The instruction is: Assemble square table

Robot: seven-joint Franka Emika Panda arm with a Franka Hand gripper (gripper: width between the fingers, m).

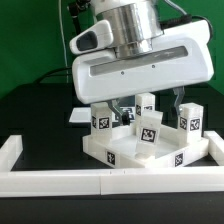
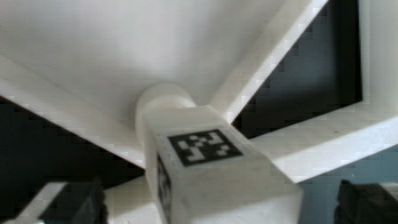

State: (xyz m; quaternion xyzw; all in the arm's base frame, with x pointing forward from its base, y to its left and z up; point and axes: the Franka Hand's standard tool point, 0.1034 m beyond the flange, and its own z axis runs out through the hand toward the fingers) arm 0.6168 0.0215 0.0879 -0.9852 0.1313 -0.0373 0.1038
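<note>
Wrist view: gripper point(image 2: 214, 203) released, fingers point(image 2: 71, 200) flanking a tagged leg point(image 2: 210, 150) leaning in the tabletop point(image 2: 107, 50).

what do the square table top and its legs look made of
Square table top: seems to be white plastic, matte; its rim and walls look smooth, moulded and uniformly coloured. Legs: apparently the same opaque white plastic, each carrying a flat black-and-white printed tag, probably a paper or vinyl sticker.

The hand point(image 1: 143, 106) hovers over the square table top point(image 1: 137, 148), three legs point(image 1: 189, 118) upright, the front one leaning.
</note>
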